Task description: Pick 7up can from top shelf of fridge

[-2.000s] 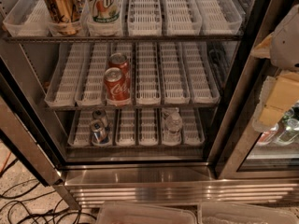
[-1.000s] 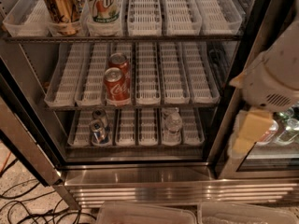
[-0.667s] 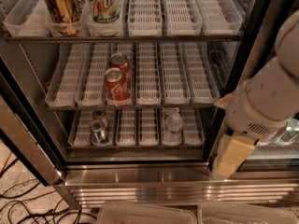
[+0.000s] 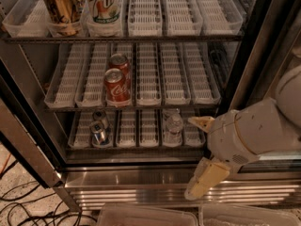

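Observation:
The 7up can (image 4: pixel 102 4), whitish with green lettering, stands upright at the front of a white lane tray on the top shelf (image 4: pixel 146 14) of the fridge (image 4: pixel 141 185), second lane from the left. A gold-bronze can (image 4: pixel 60 6) stands just left of it. My gripper (image 4: pixel 200 152) is at the lower right, in front of the fridge's bottom tier and steel base, well below and to the right of the 7up can. Its two cream fingers (image 4: pixel 206 178) stand wide apart and hold nothing.
Two red cola cans (image 4: pixel 116 84) stand one behind the other on the middle tier. The bottom tier holds two silver cans (image 4: pixel 99 132) and a clear bottle (image 4: pixel 174 126). A dark door post (image 4: pixel 244 65) runs down the right. Cables (image 4: pixel 28 206) lie on the floor at left.
My arm has swung down and left from the right edge, so the gripper now sits low in front of the fridge's bottom tier. The cans have not moved.

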